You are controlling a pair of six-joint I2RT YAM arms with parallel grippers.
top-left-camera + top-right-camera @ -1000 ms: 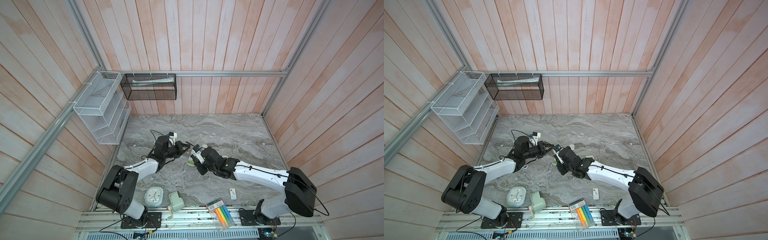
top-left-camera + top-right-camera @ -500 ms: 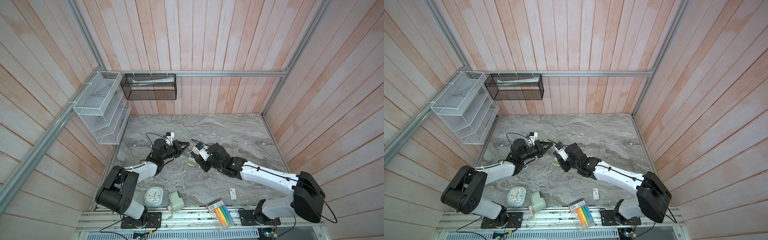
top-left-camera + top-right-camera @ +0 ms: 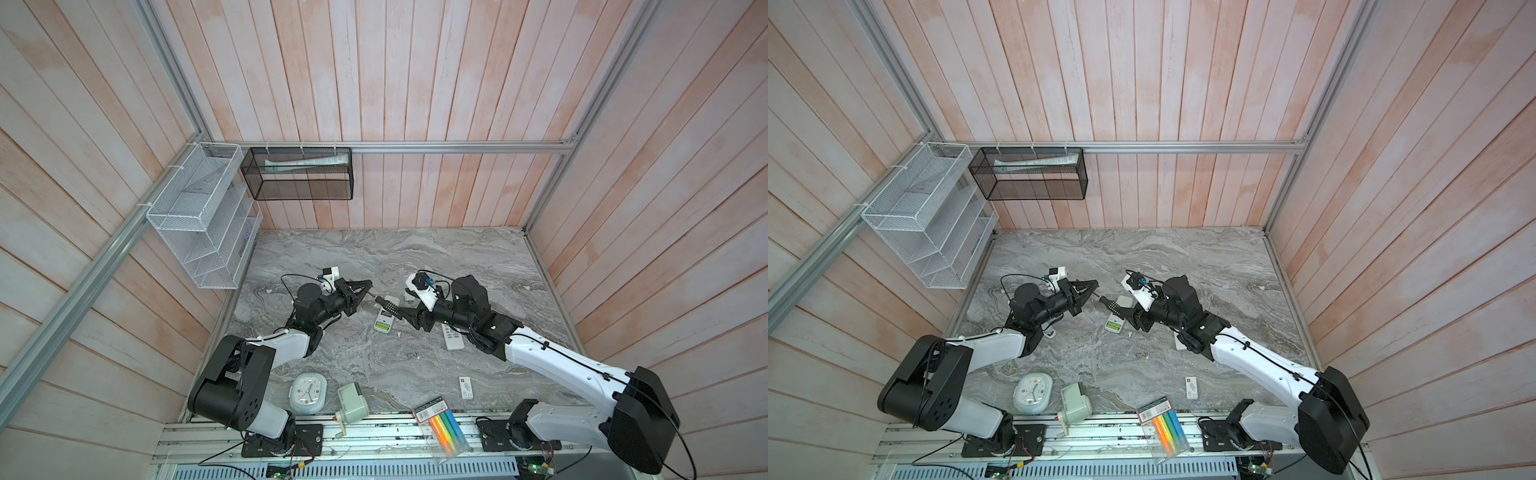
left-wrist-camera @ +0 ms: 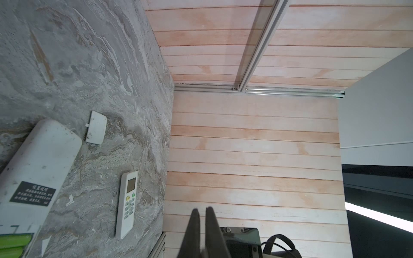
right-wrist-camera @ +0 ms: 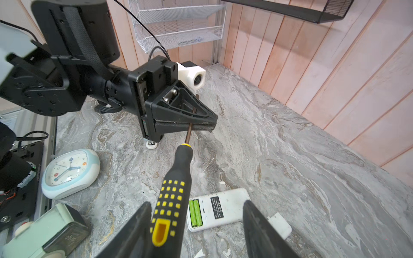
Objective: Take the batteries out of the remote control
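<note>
The white remote control [image 5: 225, 207] lies face down on the marble table with its compartment uncovered. Two lime green batteries [image 5: 195, 212] sit side by side inside it. In both top views the remote control [image 3: 384, 321] [image 3: 1115, 322] lies between the arms. My left gripper [image 5: 213, 125] is shut on the metal shaft of a black and yellow screwdriver [image 5: 173, 192], held level above the table. My right gripper [image 5: 195, 203] is open around the handle, which rests against one finger. The loose battery cover [image 5: 278, 224] lies beside the remote.
A second white remote [image 3: 453, 340] lies under my right arm. Near the front edge are a clock [image 3: 308, 392], a pale green box [image 3: 352, 401], a highlighter packet [image 3: 442, 426] and a small card [image 3: 465, 386]. On the walls hang a white wire rack [image 3: 199, 216] and a black mesh basket [image 3: 299, 174].
My right gripper has opened off the screwdriver handle. My arms have moved apart, the left still clamped on the shaft.
</note>
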